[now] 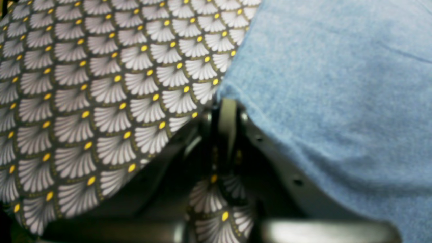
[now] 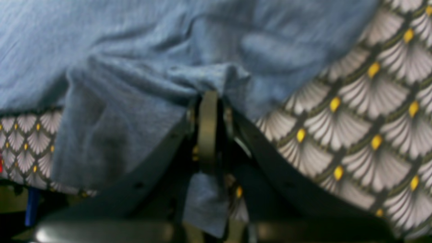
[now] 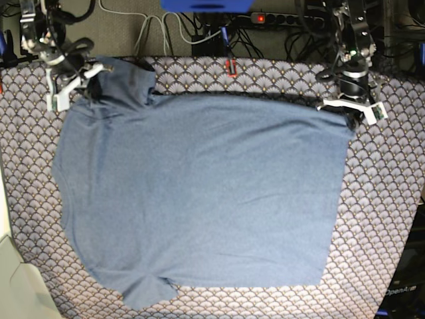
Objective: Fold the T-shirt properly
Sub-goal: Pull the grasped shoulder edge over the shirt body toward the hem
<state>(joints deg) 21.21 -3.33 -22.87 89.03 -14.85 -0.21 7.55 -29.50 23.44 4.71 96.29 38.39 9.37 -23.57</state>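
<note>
Base view: shirt (image 3: 199,193) lay spread plain-side up across tablecloth (image 3: 385,219), one long edge toward far side. My left gripper (image 3: 350,114) pinched far hem corner, jaws pressed together on cloth. My right gripper (image 3: 74,85) pinched bunched cloth at shoulder, where sleeve begins, at other far corner. Risks as I judged: thin left bite slipping on lift; uneven pull skewing fold; left jaws maybe snagging tablecloth, dragging it along.

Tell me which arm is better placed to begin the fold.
Neither alone, probably: the left gripper pinches the T-shirt at its hem corner and the right gripper at the sleeve, both on the far edge.
</note>
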